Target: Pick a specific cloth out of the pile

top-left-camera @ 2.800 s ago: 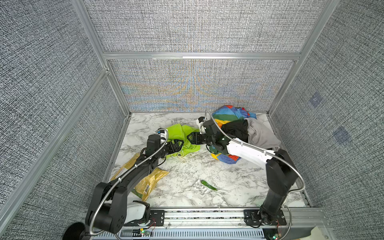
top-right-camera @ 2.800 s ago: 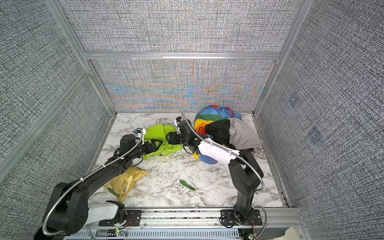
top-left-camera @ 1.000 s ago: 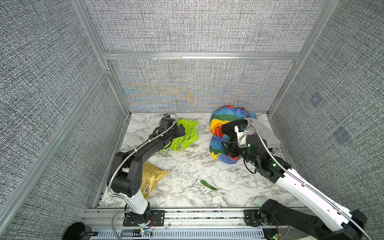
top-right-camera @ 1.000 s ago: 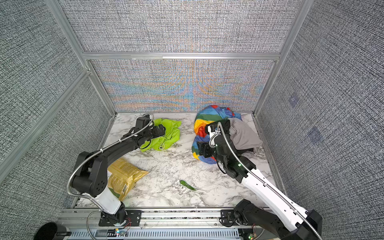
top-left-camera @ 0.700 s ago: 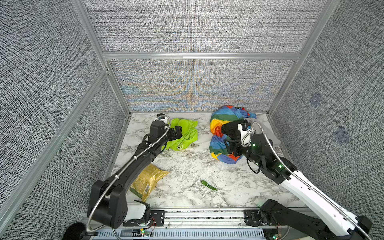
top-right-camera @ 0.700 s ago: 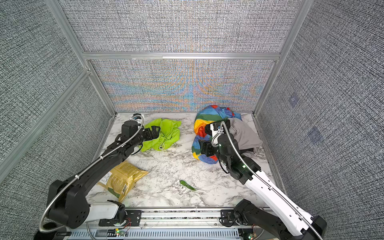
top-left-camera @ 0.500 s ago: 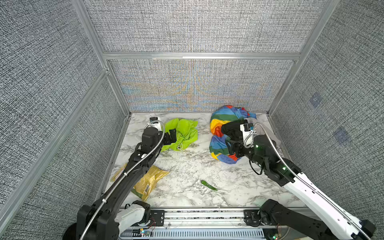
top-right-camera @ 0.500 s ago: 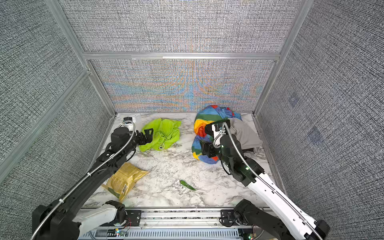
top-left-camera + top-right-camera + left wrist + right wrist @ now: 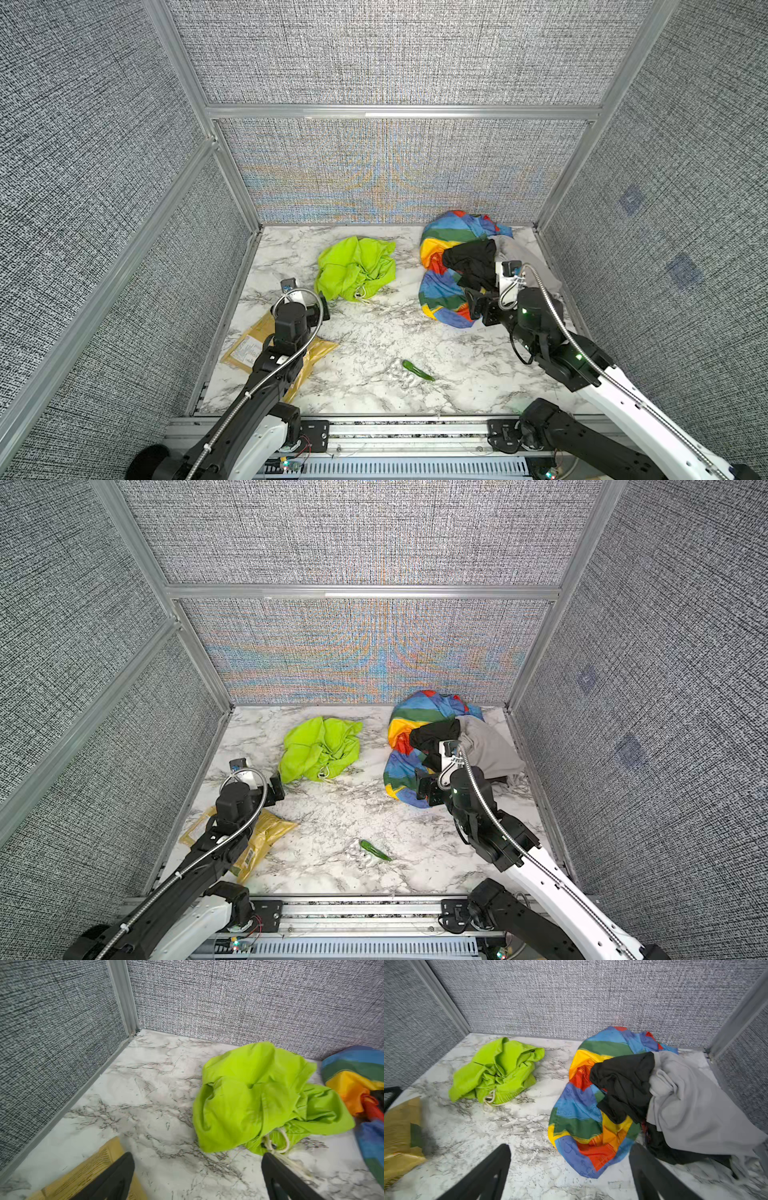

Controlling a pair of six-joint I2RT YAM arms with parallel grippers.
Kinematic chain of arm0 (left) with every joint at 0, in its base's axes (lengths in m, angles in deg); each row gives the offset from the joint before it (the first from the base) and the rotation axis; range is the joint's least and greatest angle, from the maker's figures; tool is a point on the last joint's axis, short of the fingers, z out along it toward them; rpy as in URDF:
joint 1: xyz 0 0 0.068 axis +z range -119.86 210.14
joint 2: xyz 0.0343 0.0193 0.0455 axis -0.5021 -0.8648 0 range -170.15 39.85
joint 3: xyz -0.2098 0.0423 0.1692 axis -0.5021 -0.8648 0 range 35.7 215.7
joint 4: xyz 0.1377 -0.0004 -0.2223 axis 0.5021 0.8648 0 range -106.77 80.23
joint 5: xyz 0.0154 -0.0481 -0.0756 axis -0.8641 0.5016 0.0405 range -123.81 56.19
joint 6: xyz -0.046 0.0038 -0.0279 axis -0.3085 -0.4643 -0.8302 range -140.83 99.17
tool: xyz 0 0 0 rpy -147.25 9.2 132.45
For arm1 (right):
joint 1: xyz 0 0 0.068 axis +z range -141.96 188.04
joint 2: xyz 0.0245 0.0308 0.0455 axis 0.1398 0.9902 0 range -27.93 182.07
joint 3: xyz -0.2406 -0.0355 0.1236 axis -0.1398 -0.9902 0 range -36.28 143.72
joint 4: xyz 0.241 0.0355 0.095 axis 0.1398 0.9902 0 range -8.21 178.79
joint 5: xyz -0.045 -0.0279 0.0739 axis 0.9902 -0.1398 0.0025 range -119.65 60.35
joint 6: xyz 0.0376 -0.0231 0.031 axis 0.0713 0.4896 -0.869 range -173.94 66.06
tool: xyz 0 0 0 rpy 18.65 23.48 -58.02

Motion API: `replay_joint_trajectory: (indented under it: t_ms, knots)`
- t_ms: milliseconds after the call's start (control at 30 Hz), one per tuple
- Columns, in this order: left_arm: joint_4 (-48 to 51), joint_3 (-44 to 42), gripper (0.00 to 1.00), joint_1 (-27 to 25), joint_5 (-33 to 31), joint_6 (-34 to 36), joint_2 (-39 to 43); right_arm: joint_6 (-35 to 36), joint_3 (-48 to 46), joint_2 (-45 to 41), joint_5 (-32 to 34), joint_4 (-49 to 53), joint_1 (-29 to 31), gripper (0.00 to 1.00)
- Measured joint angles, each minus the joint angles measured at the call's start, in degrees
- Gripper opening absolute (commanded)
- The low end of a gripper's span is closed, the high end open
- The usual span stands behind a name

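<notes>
Well, the cloth [image 9: 355,268] lies on its own on the table [image 9: 374,332], toward the back wall, with a strip of bare marble between it and the pile [image 9: 440,286] on the right. The left gripper [image 9: 322,308] sits just short of it, jaws wide apart and nothing in them. The right gripper [image 9: 480,311] is up clear of the near edge of the pile, jaws apart too, empty. So the picking-out looks done, and what's left, by my reading, is a clean getaway. Doing that well means keeping the left gripper up and away from the cloth while swinging. The drawstring [image 9: 278,1142] lies on the table well below the fingers, so a sideways move should not hook it and tow the cloth toward the pile. Same on the right: already clear of the striped cloth [image 9: 581,1109], it can just go.

Now the views. The left wrist view shows that cord, knot and all, seemingly close to the finger, but they do not touch. The right wrist view lays the pile open: black cloth [image 9: 623,1082] on the stripes, grey cloth [image 9: 691,1101] draped beside it. Both top views give what neither wrist camera shows whole: the yellow packet [image 9: 257,837] under the left arm, and a small green pod [image 9: 374,850] out on the marble, well apart from everything
</notes>
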Motion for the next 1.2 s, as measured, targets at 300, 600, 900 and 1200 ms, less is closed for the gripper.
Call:
replay_joint_trajectory:
  t_ms: [300,600,900,1200]
  knots:
    - [-18.91,-8.0,0.99,3.74,-2.43,6.51,-6.05,0.42,-3.93,-0.07,5.38,-1.73,-2.36,0.94]
    - [-39.08,-10.6,0.99,6.36,-1.84,11.58,-20.98,0.96,-7.65,2.29,3.74,-6.88,-9.07,0.94]
    - [-57.02,-11.52,0.99,8.7,2.25,14.12,-36.3,6.08,-16.26,10.95,2.25,-22.99,-19.76,0.94]
    - [-61.31,-9.97,0.99,11.3,8.0,13.88,-39.89,11.43,-21.31,25.57,1.03,-44.78,-27.45,0.94]
